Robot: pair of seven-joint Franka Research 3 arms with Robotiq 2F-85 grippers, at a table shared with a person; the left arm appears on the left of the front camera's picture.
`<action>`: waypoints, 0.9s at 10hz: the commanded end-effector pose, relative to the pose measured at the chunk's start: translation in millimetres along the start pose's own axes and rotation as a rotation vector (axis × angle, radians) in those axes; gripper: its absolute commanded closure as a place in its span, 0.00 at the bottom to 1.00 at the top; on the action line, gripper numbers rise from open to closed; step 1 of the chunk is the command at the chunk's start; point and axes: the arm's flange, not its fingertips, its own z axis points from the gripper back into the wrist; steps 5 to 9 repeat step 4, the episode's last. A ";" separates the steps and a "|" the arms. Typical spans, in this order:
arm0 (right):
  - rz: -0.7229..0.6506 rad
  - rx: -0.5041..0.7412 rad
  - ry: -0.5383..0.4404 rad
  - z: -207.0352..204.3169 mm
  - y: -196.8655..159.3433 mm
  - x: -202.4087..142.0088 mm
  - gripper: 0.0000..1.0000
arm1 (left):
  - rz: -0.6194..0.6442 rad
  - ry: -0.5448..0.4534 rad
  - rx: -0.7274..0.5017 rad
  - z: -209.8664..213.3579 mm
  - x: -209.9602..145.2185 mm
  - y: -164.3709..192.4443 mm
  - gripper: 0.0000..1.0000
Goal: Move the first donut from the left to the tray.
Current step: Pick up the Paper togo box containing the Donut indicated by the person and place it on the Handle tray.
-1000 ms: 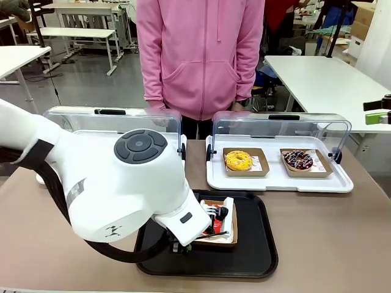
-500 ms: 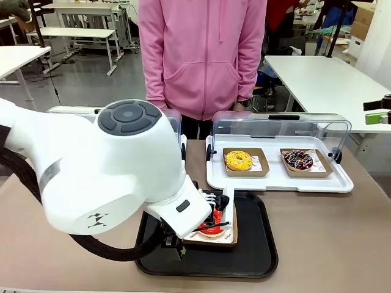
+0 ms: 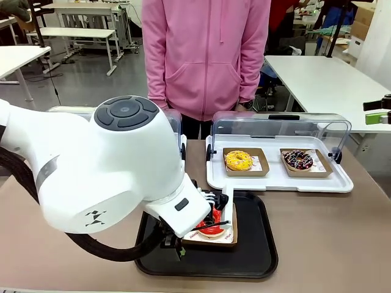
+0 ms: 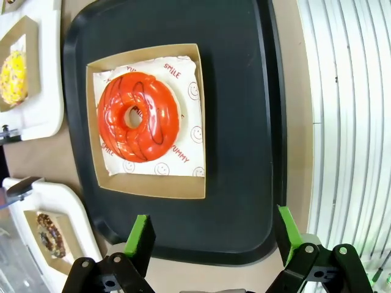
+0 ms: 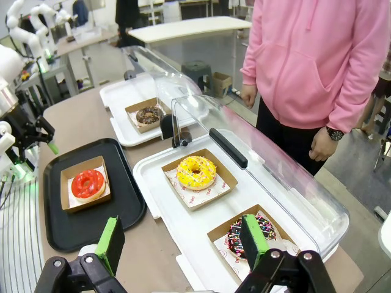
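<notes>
One red donut (image 4: 138, 116) in its cardboard holder (image 4: 146, 119) sits on the black tray (image 4: 244, 122), left gripper (image 4: 214, 241) spread wide above it, right gripper (image 5: 180, 244) also open (three other donuts counted: yellow (image 5: 196, 171), sprinkled (image 5: 247, 235), chocolate (image 5: 148, 114)).

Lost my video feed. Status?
Left gripper open, above tray. Right gripper open, empty. Red donut in holder, on tray. Nothing blocking.
</notes>
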 end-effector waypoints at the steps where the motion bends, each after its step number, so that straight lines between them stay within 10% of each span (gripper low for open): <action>1: 0.020 -0.002 -0.036 -1.3 -2.4 2.4 0.00 | -0.003 0.001 0.015 -1.3 0.9 0.7 0.00; 9: 0.020 -0.002 -0.036 -1.3 -2.4 2.4 0.00 | -0.003 0.001 0.015 -1.3 0.9 0.7 0.00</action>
